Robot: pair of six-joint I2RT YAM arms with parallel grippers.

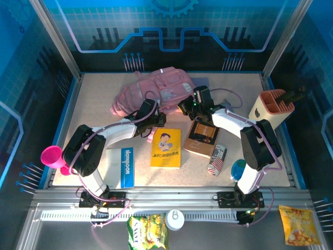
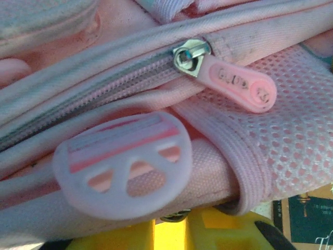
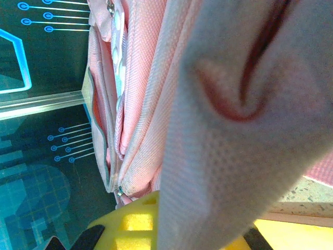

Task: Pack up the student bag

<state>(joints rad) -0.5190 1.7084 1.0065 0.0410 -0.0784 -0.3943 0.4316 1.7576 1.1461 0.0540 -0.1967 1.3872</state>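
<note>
The student bag, a soft pink backpack, lies at the back middle of the table. My left gripper is at its near edge. In the left wrist view the yellow fingers stand almost together under a fold of the bag, with a small metal zip piece at the tips. Above it are a zip with a pink puller and a pale rubber tab. My right gripper is at the bag's right edge. It is shut on pale mesh fabric of the bag, which runs down between its yellow fingers.
A yellow book, a brown book, a white-and-blue notebook, a can and a blue object lie near the table's front. The beige-and-orange pen holder stands at the right and a pink cup at the left edge.
</note>
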